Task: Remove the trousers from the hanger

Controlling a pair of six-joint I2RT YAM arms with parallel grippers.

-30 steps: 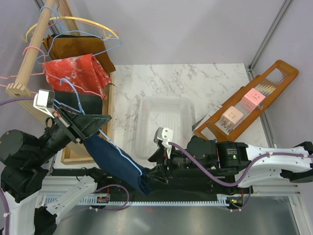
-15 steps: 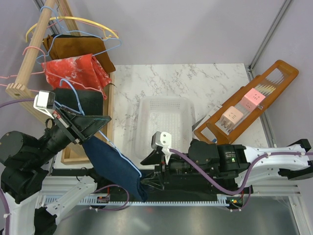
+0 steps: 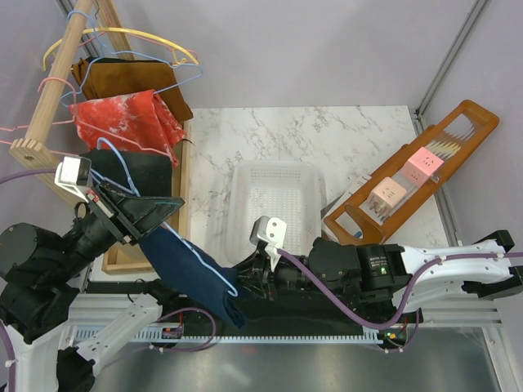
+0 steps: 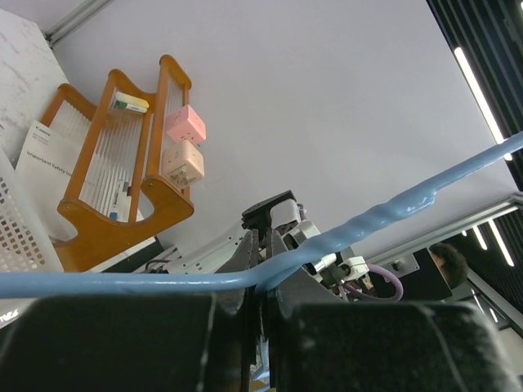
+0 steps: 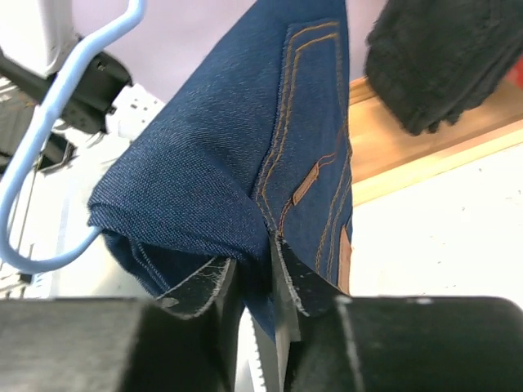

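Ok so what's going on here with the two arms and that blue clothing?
The left gripper is clamped on a light blue hanger and holds it out. The right gripper has its fingers pinched on a fold of the dark blue denim trousers, which are draped over that hanger's wire. The trousers are not off the hanger yet.

We see matt woven denim trousers (image 5: 204, 163), a smooth blue-coated hanger (image 4: 122, 283), a glossy marbled table (image 3: 327, 139) and a bare wooden rail (image 3: 61, 61).
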